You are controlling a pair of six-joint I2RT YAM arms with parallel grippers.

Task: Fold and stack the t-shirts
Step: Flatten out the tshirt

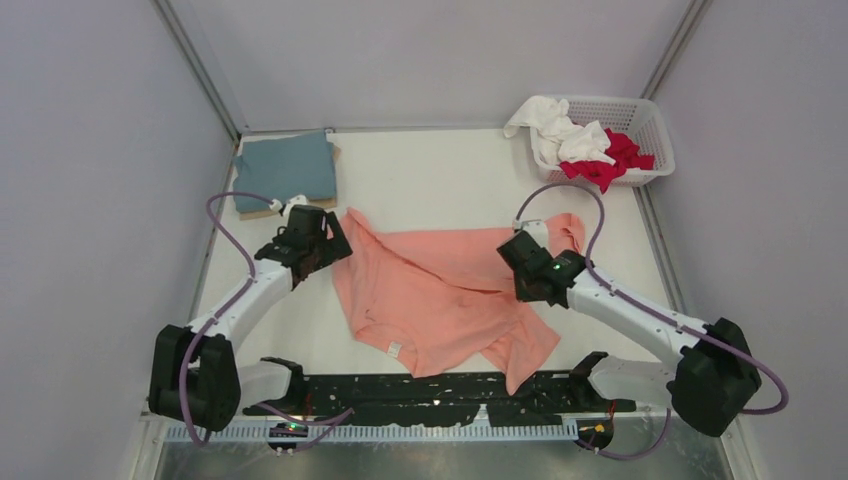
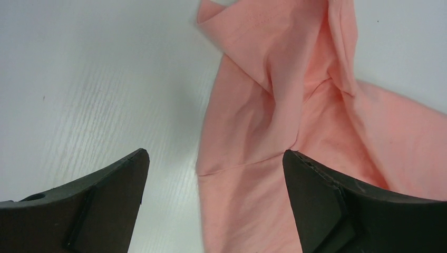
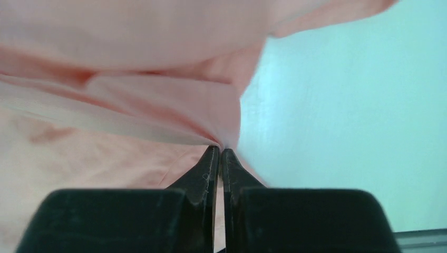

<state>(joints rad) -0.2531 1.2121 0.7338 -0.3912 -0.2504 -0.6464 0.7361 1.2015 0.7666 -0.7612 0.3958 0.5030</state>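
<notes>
A salmon-pink t-shirt [image 1: 440, 295] lies crumpled across the middle of the white table. My right gripper [image 3: 220, 150] is shut on a fold at the shirt's right edge [image 3: 211, 113], the cloth bunching at its fingertips. My left gripper [image 2: 215, 158] stands wide open over the shirt's left edge [image 2: 274, 121]; one finger is over bare table, the other over pink cloth. In the top view the left gripper [image 1: 318, 248] is by the shirt's upper left corner and the right gripper [image 1: 527, 272] by its right side. A folded teal-blue t-shirt [image 1: 285, 172] lies at the back left on a tan one.
A white lattice basket [image 1: 650, 125] at the back right holds white [image 1: 555, 135] and red [image 1: 610, 160] t-shirts. Grey walls close in the table on three sides. A black rail [image 1: 430, 390] runs along the near edge between the arm bases.
</notes>
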